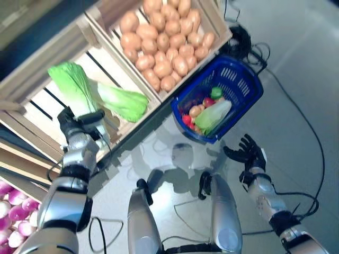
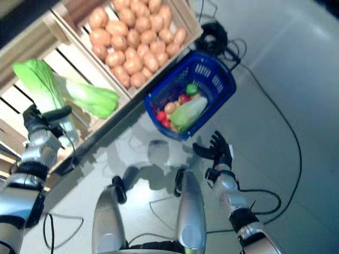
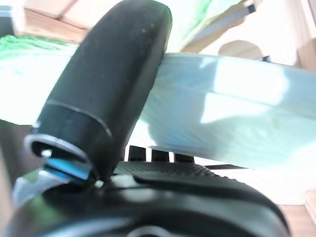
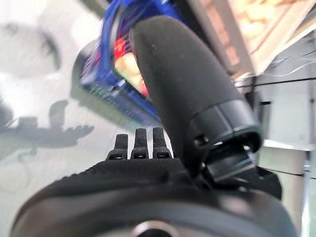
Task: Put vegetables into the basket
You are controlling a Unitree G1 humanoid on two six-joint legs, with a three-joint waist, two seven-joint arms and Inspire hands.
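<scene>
The blue basket (image 1: 246, 79) stands on the floor beside the wooden stand. In it lie a pale green cabbage (image 1: 214, 116), small red round vegetables (image 1: 208, 101), a brown potato (image 1: 196, 110) and a small green vegetable (image 1: 216, 92). My left hand (image 1: 79, 126) is at the slatted crate, with its thumb stretched over the pale stalk of a green cabbage (image 3: 237, 113) and its fingers curled under it. My right hand (image 1: 248, 153) is open with spread fingers, low over the floor just short of the basket's near rim; it also shows in the right wrist view (image 4: 177, 89).
The wooden stand (image 1: 159, 100) runs along the left and top, with a crate of potatoes right beside the basket. Another leafy cabbage (image 1: 124, 101) lies in the slatted crate by my left hand. Grey floor spreads to the right.
</scene>
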